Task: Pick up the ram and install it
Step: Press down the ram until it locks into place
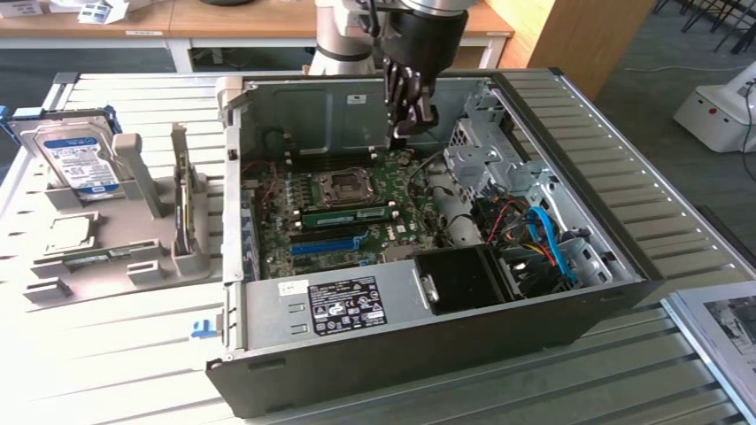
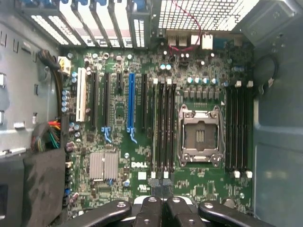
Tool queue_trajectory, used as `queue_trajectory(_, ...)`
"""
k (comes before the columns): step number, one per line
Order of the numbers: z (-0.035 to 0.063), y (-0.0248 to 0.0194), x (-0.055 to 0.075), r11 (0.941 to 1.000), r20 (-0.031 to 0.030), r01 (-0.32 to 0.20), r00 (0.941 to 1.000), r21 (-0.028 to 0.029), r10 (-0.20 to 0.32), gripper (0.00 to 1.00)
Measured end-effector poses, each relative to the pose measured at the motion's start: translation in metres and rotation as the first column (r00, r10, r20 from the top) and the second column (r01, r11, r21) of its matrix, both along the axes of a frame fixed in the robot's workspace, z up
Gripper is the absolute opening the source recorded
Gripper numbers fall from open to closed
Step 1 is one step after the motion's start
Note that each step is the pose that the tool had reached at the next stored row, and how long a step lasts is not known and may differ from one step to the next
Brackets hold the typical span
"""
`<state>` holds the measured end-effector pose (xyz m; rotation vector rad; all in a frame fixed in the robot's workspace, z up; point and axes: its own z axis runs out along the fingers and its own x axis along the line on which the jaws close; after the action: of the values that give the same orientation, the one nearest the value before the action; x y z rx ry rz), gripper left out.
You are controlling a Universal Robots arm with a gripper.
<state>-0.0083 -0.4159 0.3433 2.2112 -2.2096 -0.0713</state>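
**A:** Fingers state?

**B:** Fingers (image 1: 405,119) are closed, tips together, nothing between them. Wrist view agrees: the fingers (image 2: 150,210) are pressed shut and empty.

**A:** Where's the arm?

**B:** Arm (image 1: 354,35) comes down into the open PC case (image 1: 614,257). The fingers hang over the motherboard (image 1: 396,232), clear of it and touching nothing.

**A:** And the ram?

**B:** The ram (image 1: 346,215) is in the case, standing on edge in a slot on the board. It's between the CPU socket (image 1: 345,184) and the blue slot (image 1: 325,245), parallel to the blue one. Can't tell whether the end clips are latched. It's apart from the fingers.

**A:** Wrist view any help?

**B:** Not much. It looks straight down on the black slot bank (image 2: 163,127) beside the socket. The stick is edge-on there, so I can't tell which slot it's in.

**A:** Rest of the counter?

**B:** The case sits on the slatted counter (image 1: 119,354). A grey rack (image 1: 142,177) stands at the exterior view's left, with a hard drive (image 1: 73,159) upright in it. A square silver chip (image 1: 65,232) lies flat just in front of the drive.
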Motion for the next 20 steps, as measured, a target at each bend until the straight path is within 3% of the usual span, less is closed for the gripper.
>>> queue_trajectory(8, 0.0000, 0.0000, 0.014, 1.0000, 0.0000, 0.000, 1.0000, -0.0001, 0.000, 0.10)
queue_trajectory(20, -0.0032, 0.0000, 0.014, 1.0000, 0.0000, 0.000, 1.0000, 0.0000, 0.000, 0.10)
